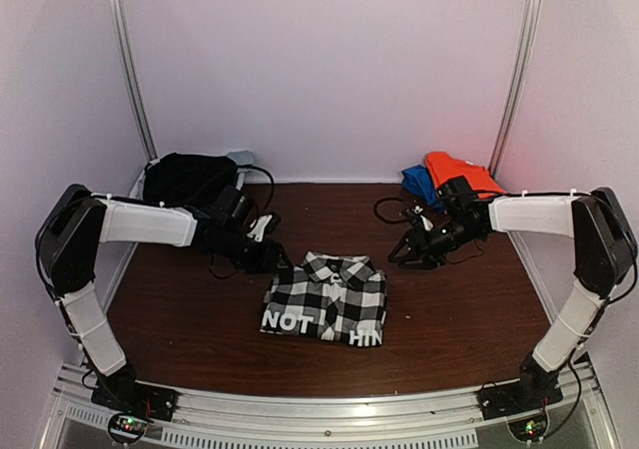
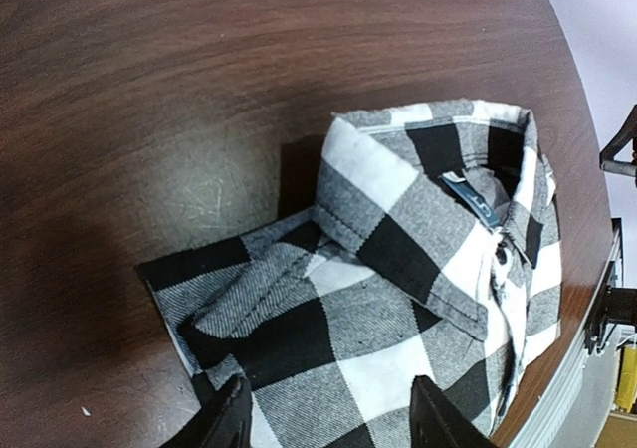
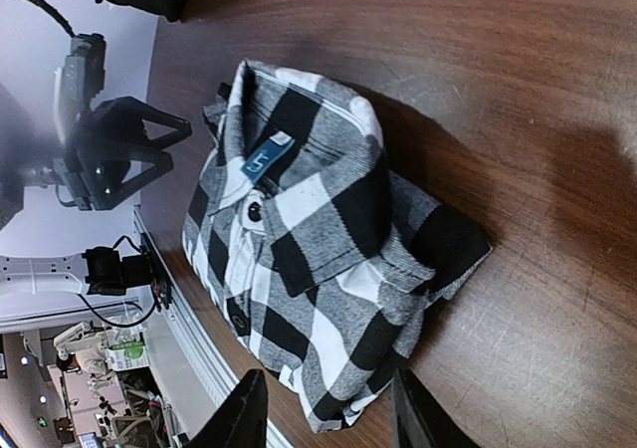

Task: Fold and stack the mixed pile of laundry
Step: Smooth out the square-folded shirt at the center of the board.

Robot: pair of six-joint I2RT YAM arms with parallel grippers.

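At mid-table, checked shirt (image 1: 326, 297) lies folded; left gripper (image 1: 272, 260) spread, empty, at its collar corner; right gripper (image 1: 407, 256) spread, empty, nearby; best lifted clear without snagging before fetching black garment (image 1: 190, 182) or orange garment (image 1: 461, 173).

The folded shirt (image 1: 325, 297) is checked in black and white, with grey squares where the two colours cross. White letters run along a black band at its hem, and a small blue label (image 2: 468, 197) sits in the collar. The black garment (image 1: 188, 180) is plain, as are the orange-red garment (image 1: 461, 173) and the blue garment (image 1: 417, 182). The tabletop (image 1: 200, 309) is dark red-brown wood grain.
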